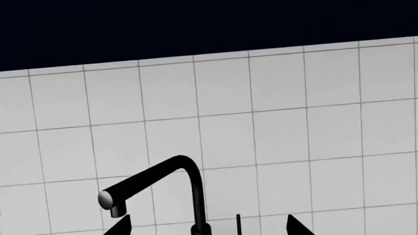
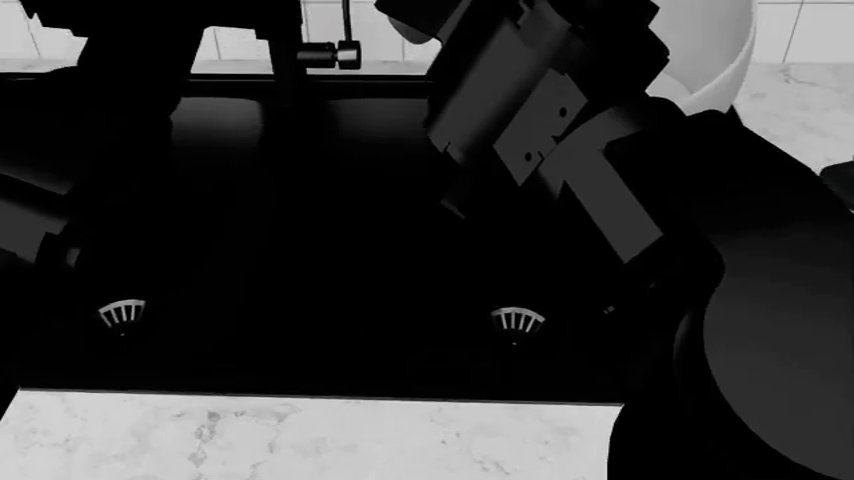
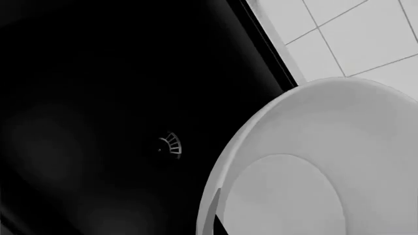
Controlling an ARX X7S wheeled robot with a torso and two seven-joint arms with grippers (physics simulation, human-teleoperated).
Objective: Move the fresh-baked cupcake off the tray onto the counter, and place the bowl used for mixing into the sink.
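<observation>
Right end effector [image 3: 216, 223] grips the bowl [image 3: 313, 166] by its rim, holding it over the sink [image 3: 98, 98] so it can be lowered in. Left end effector is open and empty.

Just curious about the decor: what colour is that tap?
Matte black, with a silvery tip; the faucet shows best in the left wrist view.

Right arm [image 2: 561, 130] reaches forward; left end effector [image 1: 209, 226] tips spread apart

Your sink [image 2: 307, 250] fills mid-frame, countertop [image 2: 307, 435] along the bottom edge, faucet [image 2: 327, 52] at top, bowl [image 2: 707, 60] upper right.
</observation>
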